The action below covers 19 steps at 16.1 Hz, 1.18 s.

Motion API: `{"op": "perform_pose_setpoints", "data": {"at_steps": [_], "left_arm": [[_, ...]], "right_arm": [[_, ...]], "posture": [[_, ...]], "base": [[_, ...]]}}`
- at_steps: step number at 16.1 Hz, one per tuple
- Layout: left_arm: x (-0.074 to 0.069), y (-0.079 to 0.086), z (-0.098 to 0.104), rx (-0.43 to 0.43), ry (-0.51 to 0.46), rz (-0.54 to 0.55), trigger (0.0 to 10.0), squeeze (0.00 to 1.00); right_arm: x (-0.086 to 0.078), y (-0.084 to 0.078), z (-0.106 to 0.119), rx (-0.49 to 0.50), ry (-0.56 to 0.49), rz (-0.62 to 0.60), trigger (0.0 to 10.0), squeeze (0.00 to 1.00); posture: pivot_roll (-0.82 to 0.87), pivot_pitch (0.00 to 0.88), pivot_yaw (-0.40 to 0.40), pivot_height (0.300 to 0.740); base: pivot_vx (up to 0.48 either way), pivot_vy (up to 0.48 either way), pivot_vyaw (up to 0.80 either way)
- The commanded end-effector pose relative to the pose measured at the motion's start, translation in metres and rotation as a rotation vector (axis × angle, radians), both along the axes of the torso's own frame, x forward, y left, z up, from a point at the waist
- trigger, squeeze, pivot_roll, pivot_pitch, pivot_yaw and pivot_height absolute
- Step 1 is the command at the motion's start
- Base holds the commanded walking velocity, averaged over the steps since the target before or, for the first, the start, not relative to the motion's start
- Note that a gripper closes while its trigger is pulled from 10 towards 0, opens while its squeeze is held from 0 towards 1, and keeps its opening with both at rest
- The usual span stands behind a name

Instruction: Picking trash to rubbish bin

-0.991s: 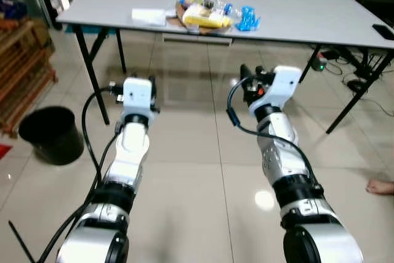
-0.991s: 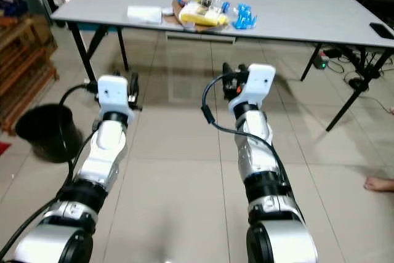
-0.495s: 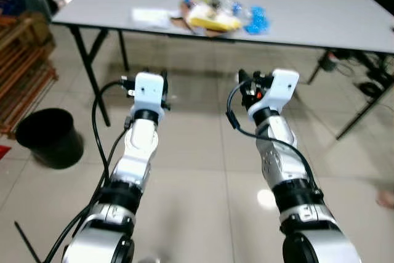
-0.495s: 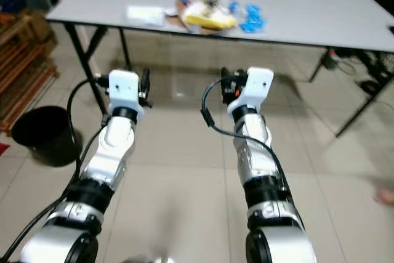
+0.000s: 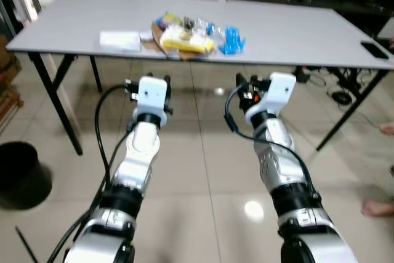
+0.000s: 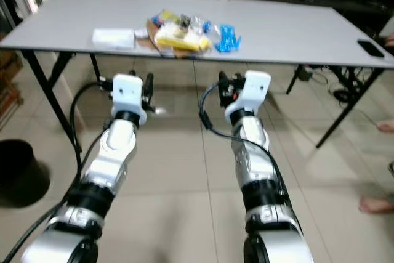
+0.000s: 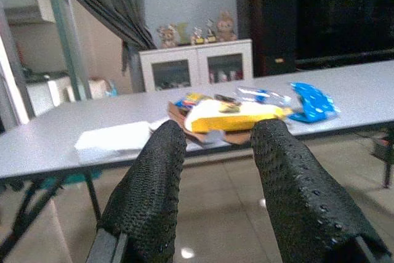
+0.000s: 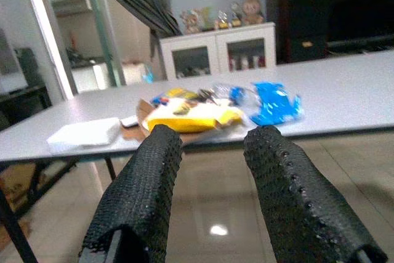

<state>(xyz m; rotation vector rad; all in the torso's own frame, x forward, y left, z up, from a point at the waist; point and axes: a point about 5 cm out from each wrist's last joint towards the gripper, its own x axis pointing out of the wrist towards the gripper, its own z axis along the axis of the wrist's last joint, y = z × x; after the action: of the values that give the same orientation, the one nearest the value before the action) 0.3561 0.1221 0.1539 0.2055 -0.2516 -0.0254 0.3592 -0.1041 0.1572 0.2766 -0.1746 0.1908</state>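
A pile of trash lies on the grey table (image 5: 295, 29): a yellow packet (image 5: 184, 43), a blue wrapper (image 5: 231, 38), clear plastic and brown cardboard (image 5: 161, 34), with a flat white pack (image 5: 120, 40) beside it. The black rubbish bin (image 5: 18, 173) stands on the floor at the far left. Both arms reach forward toward the table's front edge. My left gripper (image 7: 212, 130) is open and empty, pointing at the pile. My right gripper (image 8: 212, 137) is open and empty too, with the yellow packet (image 8: 191, 115) and blue wrapper (image 8: 274, 101) beyond it.
Black table legs (image 5: 55, 100) stand between the bin and my arms. A dark phone (image 5: 374, 50) lies at the table's right end. A person's bare feet (image 5: 375, 207) rest on the tiled floor at the right. Cables (image 5: 338, 93) lie under the table.
The camera has moved nearer the table and swung right, so the bin now sits at the left edge. Both arms stay held forward with open fingers.
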Motion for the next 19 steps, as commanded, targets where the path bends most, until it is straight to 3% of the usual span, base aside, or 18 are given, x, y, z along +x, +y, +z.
{"op": "perform_pose_setpoints", "data": {"at_steps": [1, 6, 19], "left_arm": [[0.0, 0.0047, 0.0024, 0.007, -0.004, 0.007, 10.0, 0.0], [-0.0006, 0.0022, 0.0009, 0.016, 0.005, -0.003, 10.0, 0.0], [0.0016, -0.001, 0.0003, 0.024, 0.019, -0.028, 10.0, 0.0]], "right_arm": [[-0.0007, 0.0049, 0.0014, 0.003, 0.001, 0.014, 10.0, 0.0], [-0.0026, 0.0066, 0.0004, -0.037, -0.005, 0.019, 10.0, 0.0], [-0.0024, 0.0093, -0.0016, -0.009, 0.01, 0.036, 10.0, 0.0]], "posture": [[-0.03, 0.0, -0.087, 0.74], [-0.02, 0.0, -0.087, 0.74], [-0.02, 0.0, -0.082, 0.74]], "base": [[0.48, 0.0, 0.0], [0.48, 0.0, 0.0], [0.48, 0.0, 0.0]]}}
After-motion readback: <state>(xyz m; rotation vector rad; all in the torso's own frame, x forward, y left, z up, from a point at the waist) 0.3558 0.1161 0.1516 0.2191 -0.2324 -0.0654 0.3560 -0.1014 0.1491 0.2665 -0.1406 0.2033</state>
